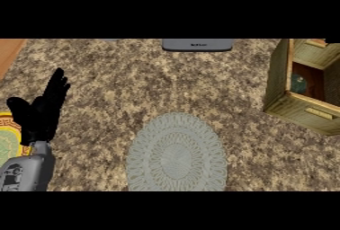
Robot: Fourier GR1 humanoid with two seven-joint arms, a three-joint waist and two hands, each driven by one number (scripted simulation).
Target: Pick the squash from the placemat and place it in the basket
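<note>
The pale grey oval placemat (176, 155) lies at the lower middle of the counter with nothing on it. The woven tan basket (282, 76) stands at the right edge, tilted in the view, its dark inside showing. A small greenish rounded thing (299, 83) sits inside it; I cannot tell whether it is the squash. My left hand (41, 112) rests open at the left, fingers pointing up, well apart from the placemat and holding nothing. My right hand does not show.
A yellow-green patterned plate (8, 139) peeks in at the left edge, partly behind my left forearm. A grey appliance (197, 44) sits at the counter's far edge. Speckled brown countertop (166, 85) spreads between placemat and basket.
</note>
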